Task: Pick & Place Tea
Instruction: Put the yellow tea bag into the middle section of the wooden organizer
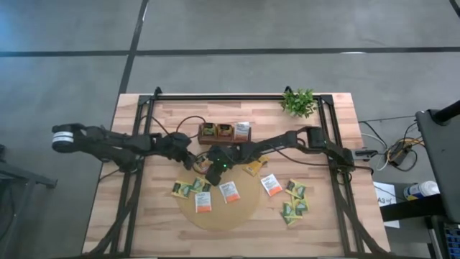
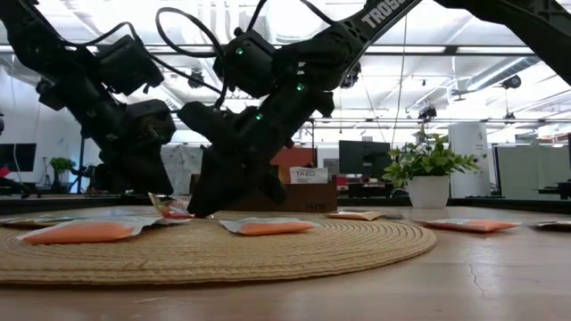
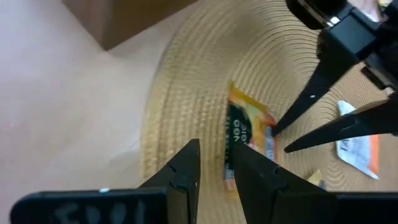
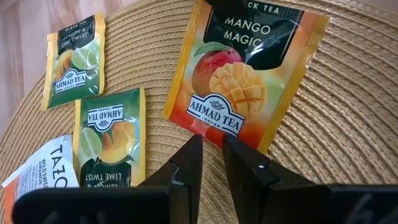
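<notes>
A yellow-orange mango tea sachet (image 4: pixel 249 81) stands tilted, one side raised, on the far left part of the round tan mat (image 1: pixel 230 216). My left gripper (image 3: pixel 212 155) reaches in from the table's left, slanting down, a narrow gap between its fingers. The sachet (image 3: pixel 249 124) is beyond its fingertips. My right gripper (image 4: pixel 212 146) comes from the right, also slanting down and narrowly open, its fingertips at the sachet's near edge. Other tea sachets (image 4: pixel 109 137) lie flat on the mat. My left gripper is still coming in above the tilted sachet, with one finger (image 3: pixel 255 174) in front of it in view, which hides the sachet's lower end. Both fingers stand clear of it. The sachet's lower edge rests on the mat. My right gripper meets the sachet's edge (image 4: pixel 211 132) with its fingertips, slanting down from the table's right. The sachet's face lies open toward this wrist, so the fingers stand along the edge, not flat on both faces. I cannot tell whether they pinch it.
The dark brown tray (image 1: pixel 224 132) stands just beyond both grippers, and the green plant (image 1: pixel 299 102) is at the far right. More sachets lie on the mat (image 1: pixel 229 191) and on the wood to its right (image 1: pixel 293 201). A metal frame borders the tabletop.
</notes>
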